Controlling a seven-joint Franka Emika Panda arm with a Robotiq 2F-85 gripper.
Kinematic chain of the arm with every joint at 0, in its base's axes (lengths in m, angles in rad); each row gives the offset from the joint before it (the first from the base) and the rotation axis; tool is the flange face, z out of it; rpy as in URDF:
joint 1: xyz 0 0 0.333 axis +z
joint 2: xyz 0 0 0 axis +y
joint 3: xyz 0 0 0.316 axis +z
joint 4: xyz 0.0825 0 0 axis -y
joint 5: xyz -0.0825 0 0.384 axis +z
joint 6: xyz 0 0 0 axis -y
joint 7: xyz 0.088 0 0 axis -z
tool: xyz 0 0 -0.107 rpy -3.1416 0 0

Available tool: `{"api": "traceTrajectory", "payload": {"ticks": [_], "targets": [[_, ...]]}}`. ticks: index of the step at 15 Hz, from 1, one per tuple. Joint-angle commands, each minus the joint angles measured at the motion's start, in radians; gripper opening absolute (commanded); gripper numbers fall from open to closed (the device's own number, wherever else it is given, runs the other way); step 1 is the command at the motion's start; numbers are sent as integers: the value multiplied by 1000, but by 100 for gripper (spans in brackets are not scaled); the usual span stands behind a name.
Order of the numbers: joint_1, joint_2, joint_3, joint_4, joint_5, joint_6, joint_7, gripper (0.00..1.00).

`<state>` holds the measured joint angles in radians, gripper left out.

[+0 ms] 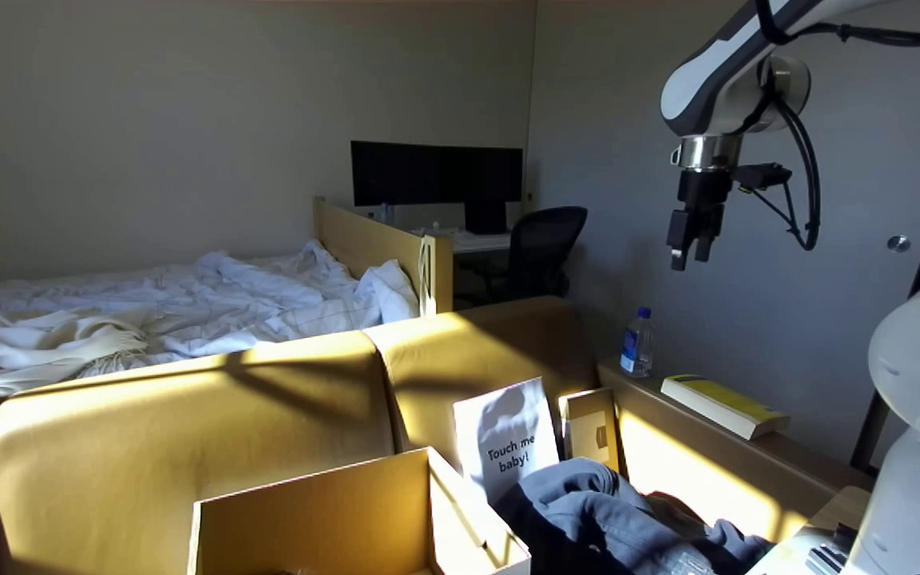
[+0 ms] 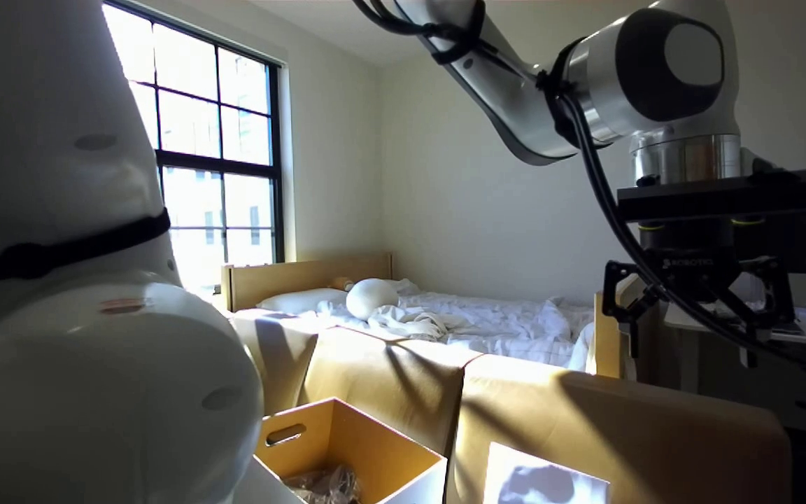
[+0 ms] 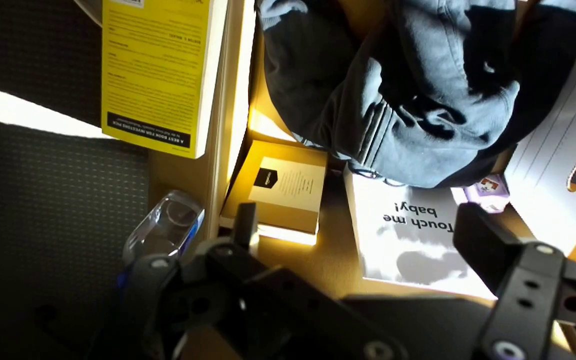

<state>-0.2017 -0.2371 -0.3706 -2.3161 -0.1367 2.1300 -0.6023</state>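
Our hand hangs spread, well above the sofa (we see a white sign and bottle below).

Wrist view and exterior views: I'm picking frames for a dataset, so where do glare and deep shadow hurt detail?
In the wrist view, sunlight bleaches part of the white sign, and the lower-left corner beside the gripper falls nearly black; in an exterior view, the window is largely blown out; in both exterior views, hard-edged shadows cross the sofa.
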Motion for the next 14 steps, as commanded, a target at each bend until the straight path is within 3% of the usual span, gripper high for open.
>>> {"api": "traceTrajectory", "payload": {"ticks": [1,6,7,9,14], "targets": [[0,219,-15,236,96,-80,-74,100],[-111,521,0,503,130,-162,-85,100],[-146,578,6,554,136,-153,-84,75],[-213,677,11,668,107,-150,-53,67],[-352,844,12,922,57,-158,0,34]]}}
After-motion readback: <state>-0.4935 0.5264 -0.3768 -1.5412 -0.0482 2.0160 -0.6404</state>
